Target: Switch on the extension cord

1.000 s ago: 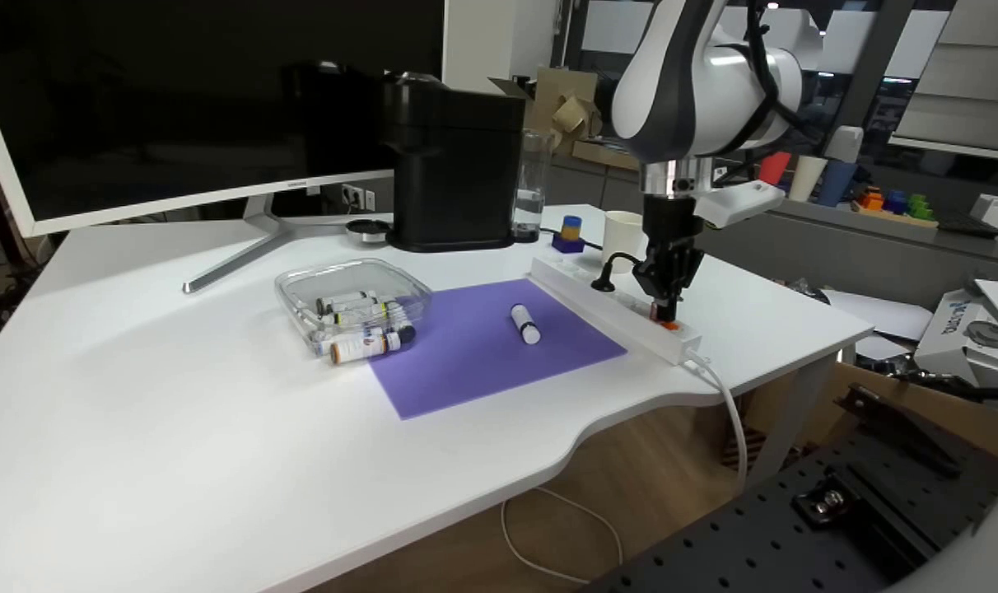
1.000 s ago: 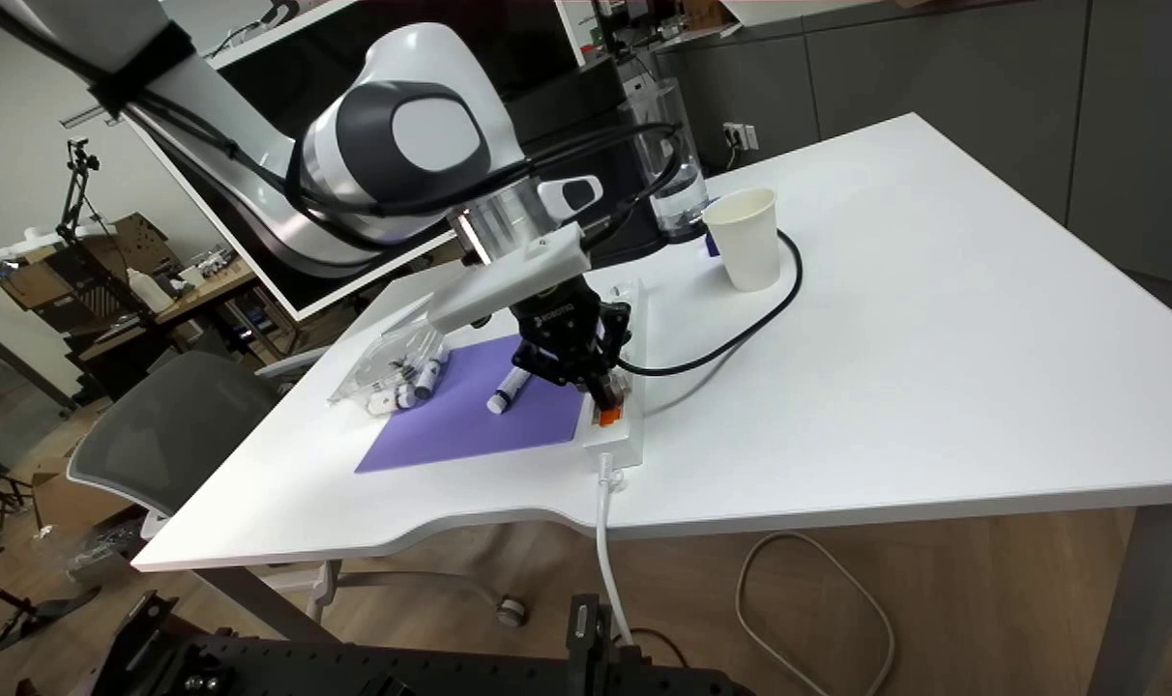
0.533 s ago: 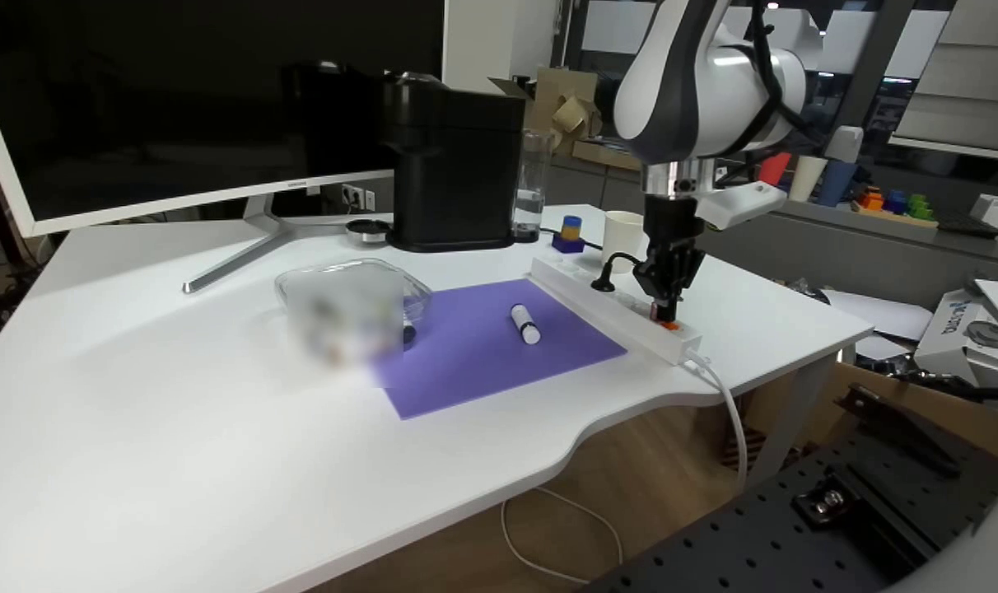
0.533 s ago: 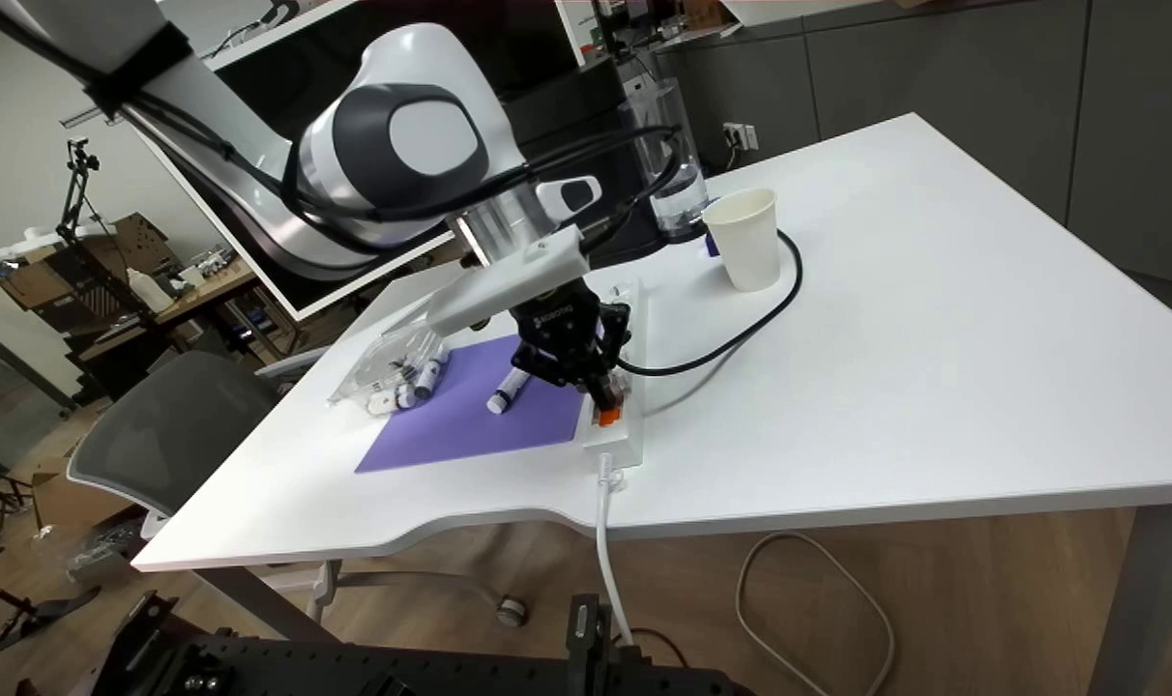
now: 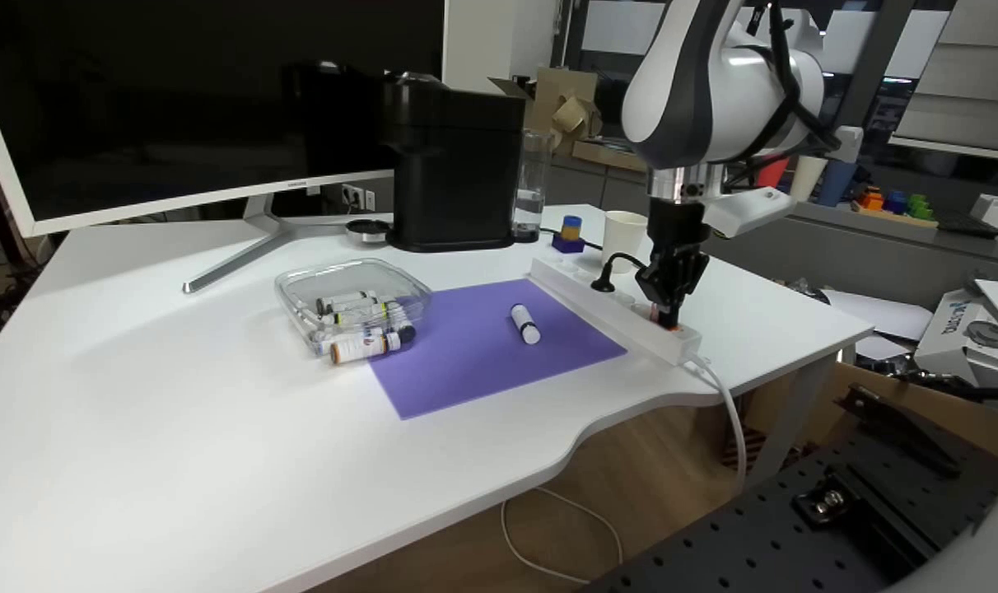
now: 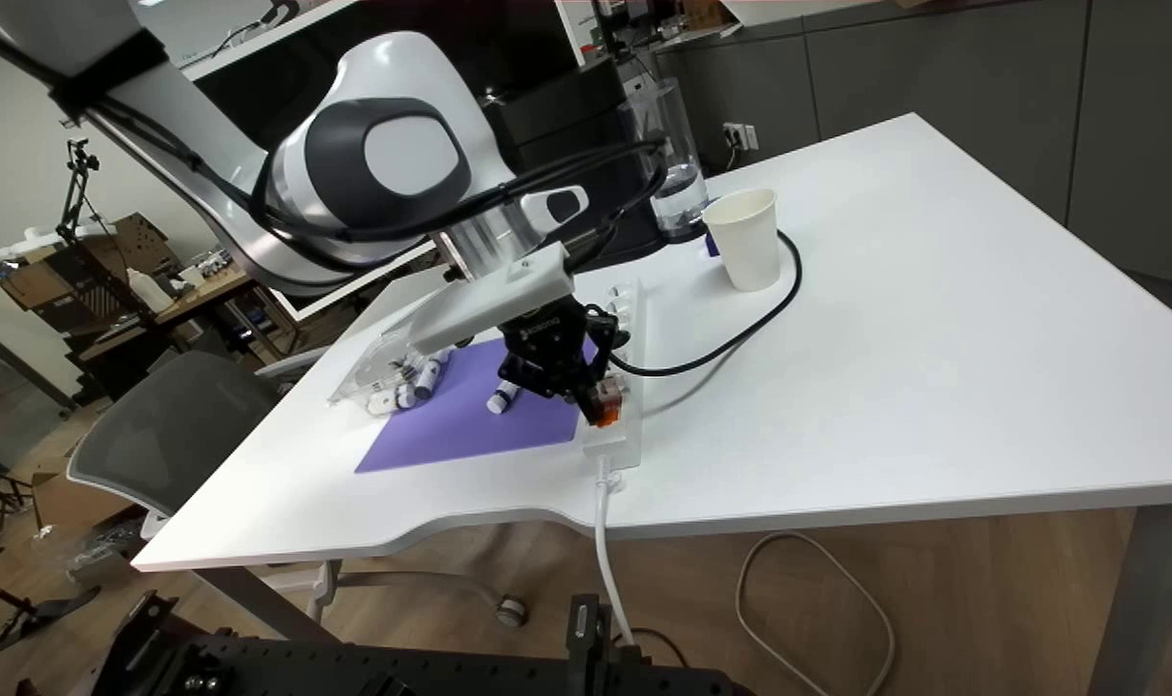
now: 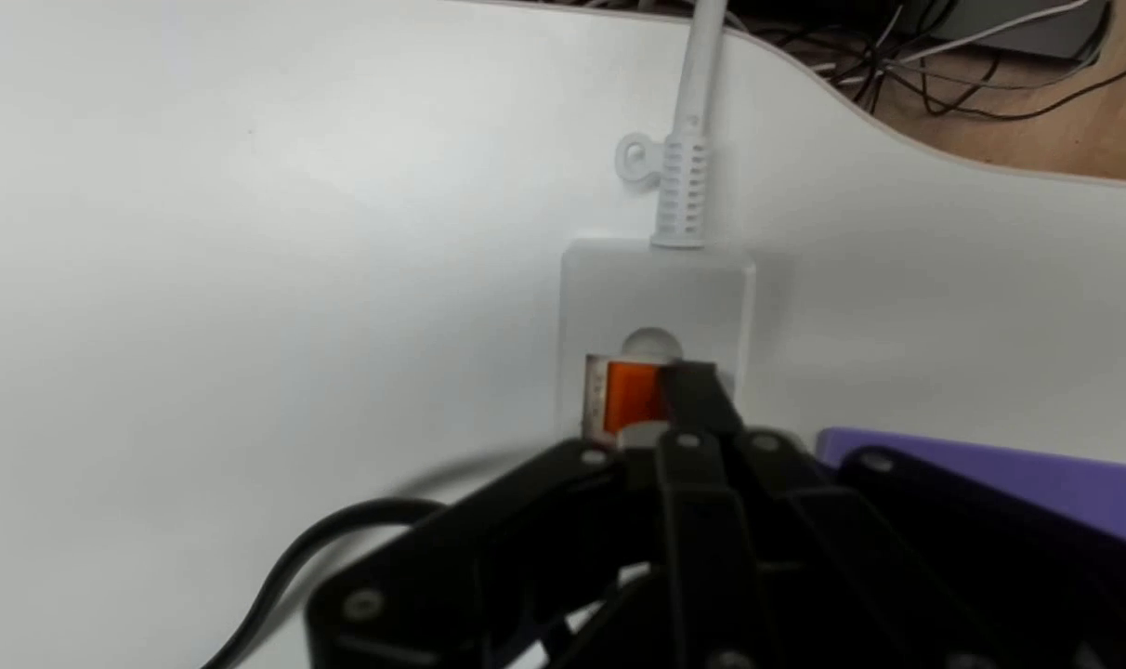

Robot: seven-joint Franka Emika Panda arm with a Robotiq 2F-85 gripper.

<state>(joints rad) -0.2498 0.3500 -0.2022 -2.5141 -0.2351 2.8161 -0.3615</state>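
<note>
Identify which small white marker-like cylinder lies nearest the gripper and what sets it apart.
The marker-like cylinder lying alone on the purple sheet; the other cylinders, bunched at the clear container, lie farther from the gripper.

The extension cord is a long, narrow white power strip lying flat on the white table, its sockets facing up. Its cable end sits nearest the table's edge, and its length runs back from there. Near that end an orange-red switch is set into the top, partly covered; whether it is on cannot be told. A thick white cable leaves the end through a slotted sleeve, crosses the edge and hangs down.
</note>
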